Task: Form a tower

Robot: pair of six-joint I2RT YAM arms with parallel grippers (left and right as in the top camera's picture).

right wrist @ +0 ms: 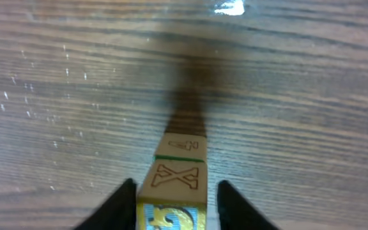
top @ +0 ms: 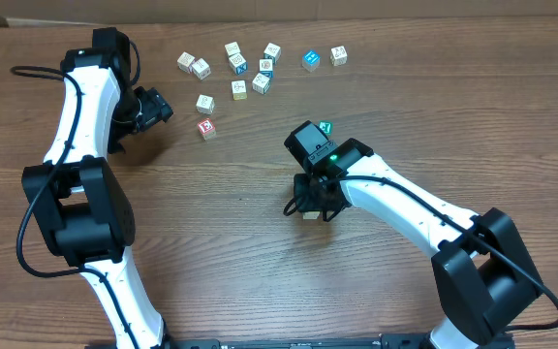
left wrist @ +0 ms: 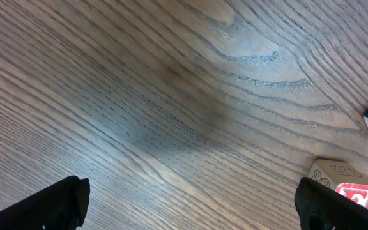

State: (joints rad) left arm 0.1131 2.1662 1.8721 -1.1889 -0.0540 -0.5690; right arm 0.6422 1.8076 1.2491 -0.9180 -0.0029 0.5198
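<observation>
— Near the table's middle, we find the tower (right wrist: pixel 174 191) standing between the fingers of the right gripper (top: pixel 315 201); a yellow-faced cube marked X on its side sits over a green-edged one. Whether the jaws pinch it or merely flank it, we cannot tell.

— Noted. At far left, we record the left gripper (top: pixel 160 107) spread wide, holding nothing, with a red letter cube (top: pixel 206 128) just beside it.
</observation>
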